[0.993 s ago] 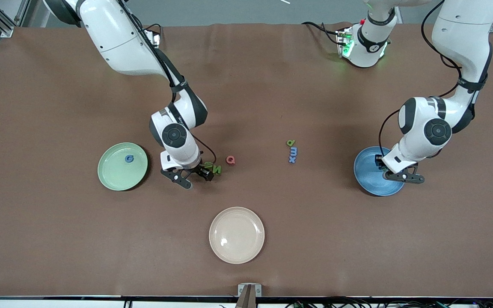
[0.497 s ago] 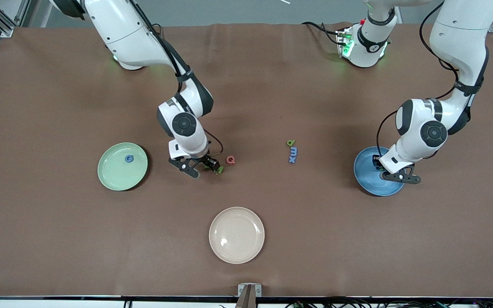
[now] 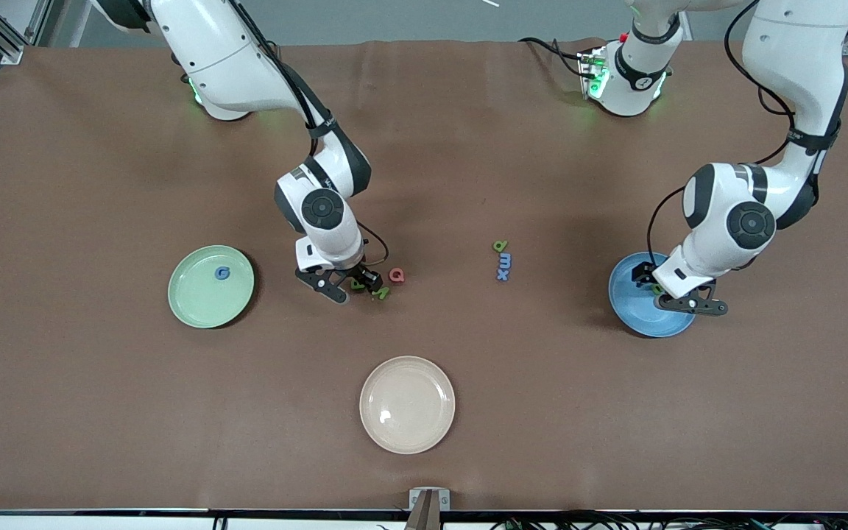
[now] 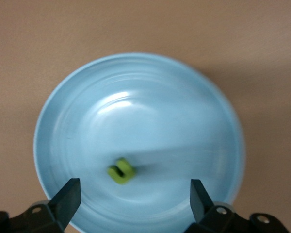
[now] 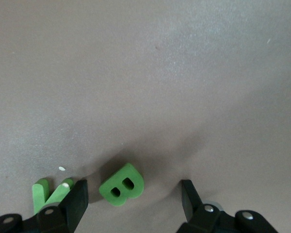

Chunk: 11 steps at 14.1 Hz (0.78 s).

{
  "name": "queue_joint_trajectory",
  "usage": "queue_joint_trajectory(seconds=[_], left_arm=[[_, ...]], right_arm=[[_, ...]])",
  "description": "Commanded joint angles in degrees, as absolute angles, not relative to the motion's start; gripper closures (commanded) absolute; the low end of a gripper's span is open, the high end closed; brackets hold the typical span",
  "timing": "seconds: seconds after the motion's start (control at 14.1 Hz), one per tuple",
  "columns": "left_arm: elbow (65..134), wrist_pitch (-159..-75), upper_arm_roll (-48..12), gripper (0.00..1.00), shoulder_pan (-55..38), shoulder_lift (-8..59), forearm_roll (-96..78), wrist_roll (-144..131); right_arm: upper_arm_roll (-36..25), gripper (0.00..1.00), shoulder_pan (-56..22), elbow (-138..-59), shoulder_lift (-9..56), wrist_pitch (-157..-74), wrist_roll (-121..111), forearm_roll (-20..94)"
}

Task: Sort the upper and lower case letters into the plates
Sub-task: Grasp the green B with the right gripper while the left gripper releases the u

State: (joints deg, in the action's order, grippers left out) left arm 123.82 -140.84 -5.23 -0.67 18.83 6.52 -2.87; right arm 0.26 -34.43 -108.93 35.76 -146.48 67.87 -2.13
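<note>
My left gripper (image 3: 678, 298) (image 4: 133, 200) hangs open over the blue plate (image 3: 634, 313) (image 4: 184, 111). A green u (image 4: 121, 171) lies loose in that plate, clear of both fingers. My right gripper (image 3: 354, 288) (image 5: 134, 201) is low on the table and open, its fingers either side of a green B (image 5: 121, 185) without touching it. A green N (image 3: 381, 292) (image 5: 48, 194) lies just outside one finger, and a pink Q (image 3: 396, 275) lies beside it. The light green plate (image 3: 199, 305) holds a blue G (image 3: 223, 273). A green p-like letter (image 3: 500, 246), a blue m (image 3: 505, 260) and a blue x (image 3: 502, 274) lie mid-table.
A cream-beige plate (image 3: 407, 434) sits nearer to the front camera than the letters, holding nothing. The brown table cloth (image 3: 100, 412) stretches bare round the plates. A small mount (image 3: 428, 500) sits at the table's front edge.
My left gripper has opened and the green u now lies in the blue plate. My right gripper has shifted toward the Q and now straddles the B.
</note>
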Motion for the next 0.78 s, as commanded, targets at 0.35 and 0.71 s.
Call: queue_joint_trajectory(seconds=[0.35,0.71], left_arm=[[111.6,-132.2,-19.0,0.0,-3.2,22.3,6.7,-14.6],[103.1,-133.3,-18.8,0.0,-11.3,31.6,7.4,-24.3]], right_arm=[[0.4,0.51,-34.0,-110.5,34.2,-146.4,67.0,-3.2],[0.4,0.99,-33.8,-110.6,33.8,-145.8,66.9,-3.2]])
